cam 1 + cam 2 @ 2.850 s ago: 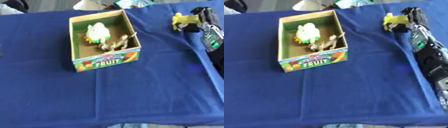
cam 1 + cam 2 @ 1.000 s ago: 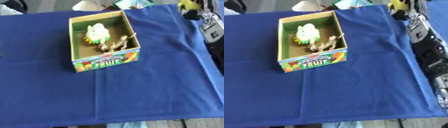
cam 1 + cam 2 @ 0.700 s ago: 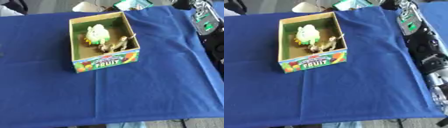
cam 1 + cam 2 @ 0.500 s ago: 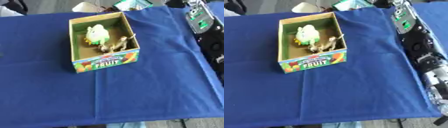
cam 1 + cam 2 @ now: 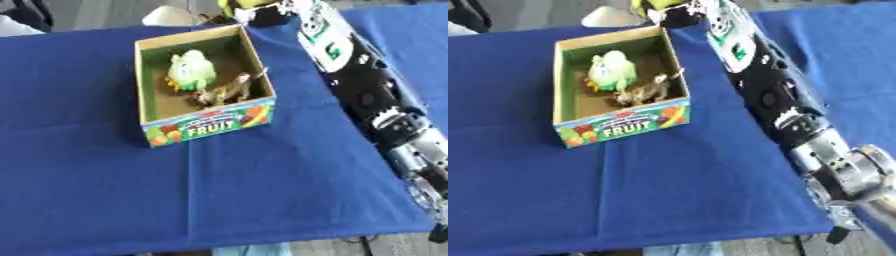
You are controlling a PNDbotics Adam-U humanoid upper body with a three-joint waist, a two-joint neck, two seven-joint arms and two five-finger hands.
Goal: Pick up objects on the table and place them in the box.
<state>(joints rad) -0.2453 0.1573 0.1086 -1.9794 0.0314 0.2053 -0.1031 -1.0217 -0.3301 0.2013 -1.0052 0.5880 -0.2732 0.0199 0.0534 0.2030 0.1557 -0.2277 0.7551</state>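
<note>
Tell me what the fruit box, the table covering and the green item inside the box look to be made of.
Fruit box: probably cardboard, with plain green inner walls and a printed matte front. Table covering: blue cloth, judging by soft creases and a draped edge. Green item: rounded and pale green, possibly plush or plastic; the views leave that open.

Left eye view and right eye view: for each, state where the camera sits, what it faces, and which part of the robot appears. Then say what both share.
Left eye view: in the robot's head, looking down on the blue table and fruit box; the right arm crosses its right side.
Right eye view: beside it, same downward look; the right arm reaches to the right hand, which carries a yellow object beyond the box.
Shared: box, the toys in it, table and arm.
</note>
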